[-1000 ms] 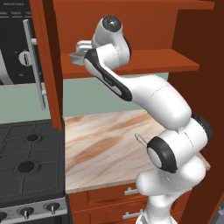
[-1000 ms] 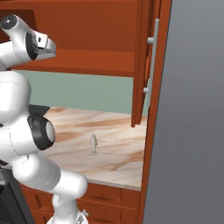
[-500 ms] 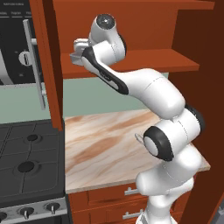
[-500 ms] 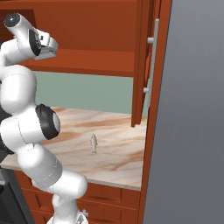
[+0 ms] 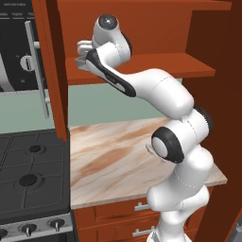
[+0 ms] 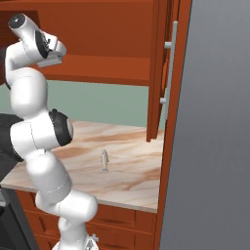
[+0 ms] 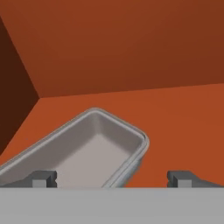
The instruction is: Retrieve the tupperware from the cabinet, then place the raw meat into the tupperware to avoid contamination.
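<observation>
the cabinet [image 5: 142, 66] stands open, both doors swung out to the sides of the arm, and the hand is up at its shelf [image 7: 183, 127]. in the hand view the tupperware [image 7: 83, 151] lies slantwise on that shelf, near the dark left wall and well short of the back wall, with bare shelf to its right. the jaws stand wide open and hold nothing; the left fingertip [image 7: 41, 178] sits over the box's open inside, the right one over bare shelf. the right base view shows the raw meat [image 6: 104, 160] lying alone on the marble desk [image 6: 127, 171], well back from the front edge; in the left base view it peeks out from behind the arm. the left base view adds a stove [image 5: 28, 179] touching the desk's left edge. no legible writing.
</observation>
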